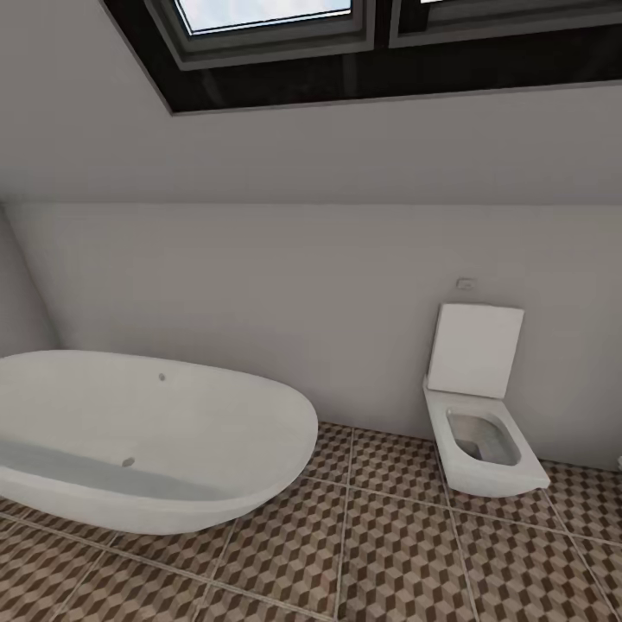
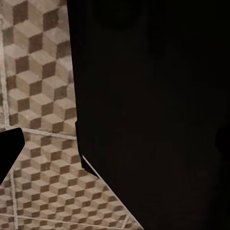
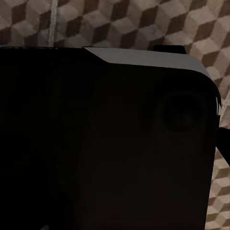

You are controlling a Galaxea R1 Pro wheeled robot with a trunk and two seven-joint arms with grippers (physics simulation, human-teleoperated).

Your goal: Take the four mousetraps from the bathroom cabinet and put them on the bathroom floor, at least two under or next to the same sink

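On bathroom floor (image 1: 406,553): we see white oval bathtub (image 1: 147,441) at 8 o'clock, wall-hung toilet (image 1: 479,432) at 4 o'clock. Tool state: we cannot tell, either arm; dark robot body blocks wrist views.

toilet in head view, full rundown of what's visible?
The toilet is a white, glossy, boxy unit against the pale back wall, right of the oval bathtub. Its flat square lid stands raised against the wall, leaving the rectangular bowl open and greyish inside. The base hangs above the cube-patterned bathroom floor. A small wall plate sits above it. Nothing rests on it.
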